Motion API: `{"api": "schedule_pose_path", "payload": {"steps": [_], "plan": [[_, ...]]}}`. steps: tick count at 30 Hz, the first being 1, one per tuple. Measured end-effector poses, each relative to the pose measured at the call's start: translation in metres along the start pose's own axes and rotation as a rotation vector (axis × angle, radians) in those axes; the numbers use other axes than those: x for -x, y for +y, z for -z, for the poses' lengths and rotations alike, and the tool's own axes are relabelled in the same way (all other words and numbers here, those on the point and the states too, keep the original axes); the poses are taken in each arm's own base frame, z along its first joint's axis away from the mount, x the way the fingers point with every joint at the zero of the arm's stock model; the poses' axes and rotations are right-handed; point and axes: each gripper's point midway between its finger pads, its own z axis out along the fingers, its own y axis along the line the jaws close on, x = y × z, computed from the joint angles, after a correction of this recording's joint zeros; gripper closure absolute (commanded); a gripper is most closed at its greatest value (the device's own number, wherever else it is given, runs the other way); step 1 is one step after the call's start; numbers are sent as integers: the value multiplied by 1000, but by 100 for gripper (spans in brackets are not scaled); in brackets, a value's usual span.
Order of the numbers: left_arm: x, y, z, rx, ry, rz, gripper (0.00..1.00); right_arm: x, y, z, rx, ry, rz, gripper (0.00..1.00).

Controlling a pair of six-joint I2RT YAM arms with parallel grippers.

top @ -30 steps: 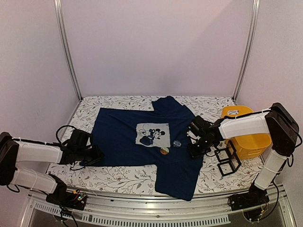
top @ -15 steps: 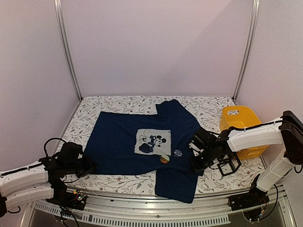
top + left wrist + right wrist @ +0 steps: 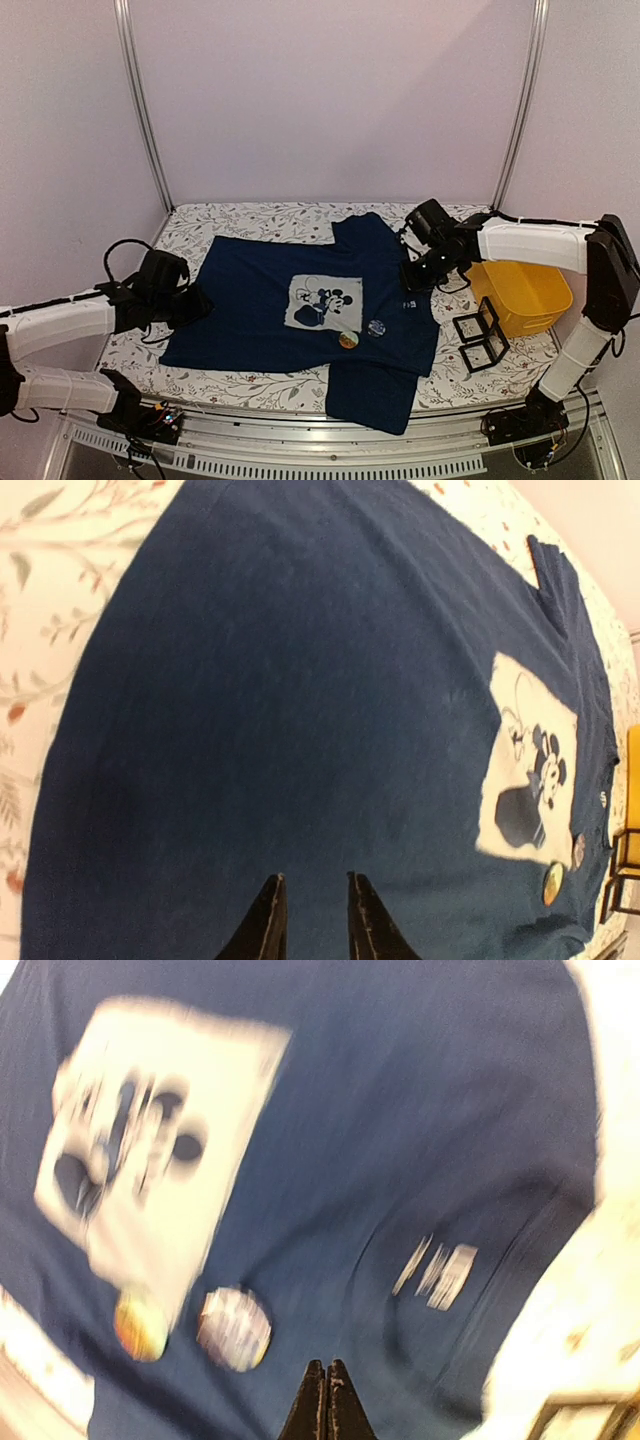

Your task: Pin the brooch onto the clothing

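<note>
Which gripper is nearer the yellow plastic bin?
Right. The right gripper is above the navy T-shirt, beside the yellow bin; the left gripper is at the shirt's opposite edge.

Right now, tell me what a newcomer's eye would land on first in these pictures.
The navy blue short-sleeved T-shirt lies spread over most of the floral-patterned table, with its pale square cartoon-mouse print near the middle. Just below that print, on the cloth, sit a golden round brooch and a silvery round brooch. A bright yellow plastic bin stands at the table's right edge.
</note>
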Motion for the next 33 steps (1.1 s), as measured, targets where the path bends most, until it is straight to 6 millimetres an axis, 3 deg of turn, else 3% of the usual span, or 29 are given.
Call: {"api": "schedule_pose_path", "payload": {"steps": [3, 6, 10, 13, 19, 23, 27, 33], "plan": [[41, -17, -24, 7, -30, -37, 79, 57, -27, -14, -70, -83, 0, 100], [75, -27, -53, 16, -47, -76, 79, 95, -55, -43, -131, -110, 1, 100], [123, -41, -102, 12, -56, -118, 80, 121, -85, -92, -190, -90, 15, 100], [148, -40, -136, 17, -51, -132, 80, 129, -101, -116, -210, -71, 15, 100], [155, -22, -198, 31, 20, -130, 79, 172, -118, -134, -211, -102, 18, 99], [179, -31, -218, -2, 6, -132, 79, 205, -124, -147, -204, -117, 39, 99], [191, -31, -226, -20, 2, -125, 79, 222, -128, -154, -191, -143, 48, 99], [198, -24, -226, -13, 3, -115, 79, 227, -131, -155, -168, -155, 50, 99]]}}
